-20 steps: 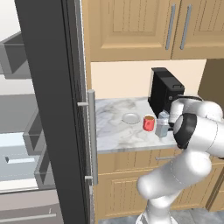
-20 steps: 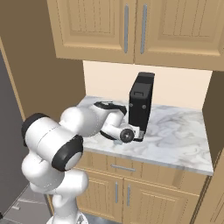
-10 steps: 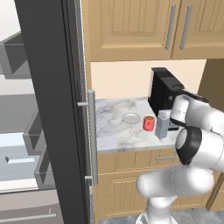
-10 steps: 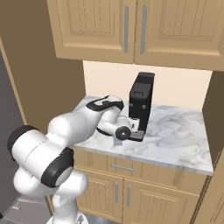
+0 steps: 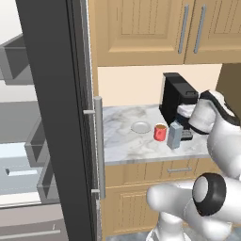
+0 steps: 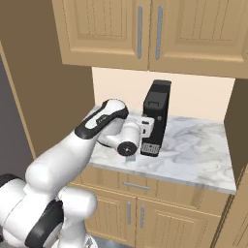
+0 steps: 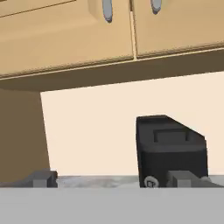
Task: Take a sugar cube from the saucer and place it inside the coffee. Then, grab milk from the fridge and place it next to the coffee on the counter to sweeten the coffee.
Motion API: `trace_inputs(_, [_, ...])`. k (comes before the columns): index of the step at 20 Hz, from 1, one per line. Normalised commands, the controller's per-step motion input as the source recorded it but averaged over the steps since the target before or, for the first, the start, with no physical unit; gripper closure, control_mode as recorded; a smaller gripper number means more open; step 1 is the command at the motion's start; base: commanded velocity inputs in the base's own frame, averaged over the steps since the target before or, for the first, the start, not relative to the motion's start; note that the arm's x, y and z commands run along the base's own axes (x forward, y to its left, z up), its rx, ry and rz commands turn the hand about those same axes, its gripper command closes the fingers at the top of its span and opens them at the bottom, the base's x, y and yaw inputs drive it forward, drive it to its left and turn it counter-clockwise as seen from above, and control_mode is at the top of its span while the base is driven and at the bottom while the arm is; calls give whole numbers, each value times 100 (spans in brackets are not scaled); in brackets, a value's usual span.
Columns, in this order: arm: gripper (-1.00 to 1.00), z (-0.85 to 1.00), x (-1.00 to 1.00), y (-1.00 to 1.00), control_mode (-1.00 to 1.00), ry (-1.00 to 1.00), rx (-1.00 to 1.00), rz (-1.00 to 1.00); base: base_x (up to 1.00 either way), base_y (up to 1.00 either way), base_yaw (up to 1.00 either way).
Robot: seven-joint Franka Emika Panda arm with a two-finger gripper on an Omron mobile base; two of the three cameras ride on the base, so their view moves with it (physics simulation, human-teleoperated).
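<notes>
Milk carton (image 5: pixel 175 135) is standing upright on the marble counter (image 5: pixel 124 143) in the left base view, just right of the red coffee mug (image 5: pixel 160 132) and right in front of the black coffee machine (image 5: pixel 177 100). The pale saucer (image 5: pixel 140 127) sits a bit left of the mug, apart from it. The arm's white wrist hangs just right of the carton, and from here I can't tell if the fingers are touching it. The open fridge door (image 5: pixel 61 113) with its silver handle (image 5: pixel 99 146) takes up the left side, grey shelves behind it.

Right base view: the arm's forearm and wrist stretch across the counter (image 6: pixel 193 150) and block the mug completely and most of the carton. The coffee machine (image 6: pixel 156 117) pokes up just behind the wrist, wood cabinets (image 6: pixel 145 31) above.

Hand view: looking level at the coffee machine (image 7: pixel 170 151), with the cabinet doors (image 7: pixel 109 30) overhead. The gripper (image 7: pixel 116 179) has its two tips set wide apart with nothing between them, so it's let go.
</notes>
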Motion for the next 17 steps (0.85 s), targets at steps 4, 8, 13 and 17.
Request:
trace_inputs(4, [-100, 100, -97, 13, -100, -46, 0, -2, 0, 0, 0])
trace_inputs(8, [-100, 100, -100, 29, -100, -62, -1, 0, 0, 0, 0])
trace_inputs(13, [-100, 100, -100, 35, -100, -72, -3, 3, 0, 0, 0])
trace_inputs(17, [-100, 4, -18, 0, -100, -14, 0, 1, 0, 0, 0])
